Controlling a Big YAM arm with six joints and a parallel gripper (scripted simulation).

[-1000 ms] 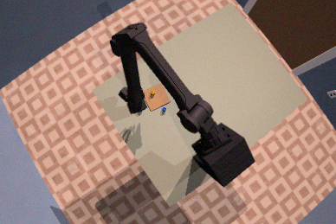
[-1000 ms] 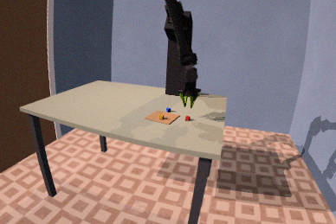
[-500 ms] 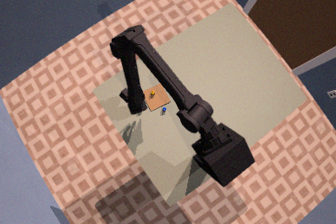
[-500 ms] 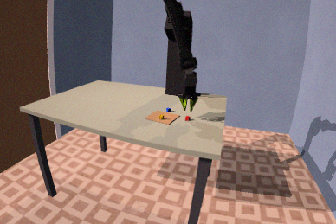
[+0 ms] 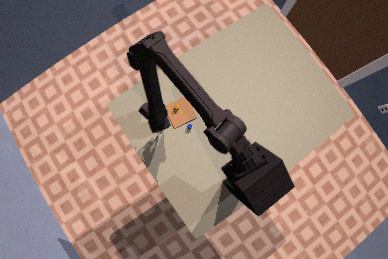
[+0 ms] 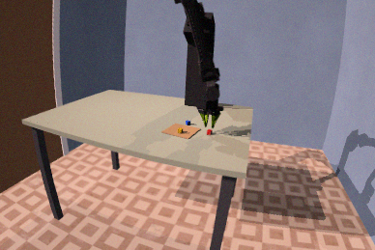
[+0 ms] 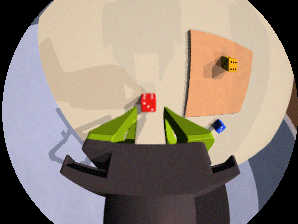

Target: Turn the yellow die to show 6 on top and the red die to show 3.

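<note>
The red die (image 7: pixel 148 102) lies on the bare table, off the mat; it also shows in the exterior view (image 6: pixel 209 132). The yellow die (image 7: pixel 232 64) sits on the tan mat (image 7: pixel 216 72), also seen in the top view (image 5: pixel 175 108) and the exterior view (image 6: pixel 180 130). The blue die (image 7: pixel 218 125) lies on the table just off the mat's edge; it also shows in the top view (image 5: pixel 190 127). My gripper (image 7: pixel 150 111) hangs above the table with its green fingers partly open and empty, the red die below and just beyond the tips. In the exterior view the gripper (image 6: pixel 209 121) hovers above the red die.
The table edge (image 7: pixel 27 96) runs well to the left of the red die in the wrist view. The arm's base (image 5: pixel 257 177) stands by the middle of one of the table's long edges.
</note>
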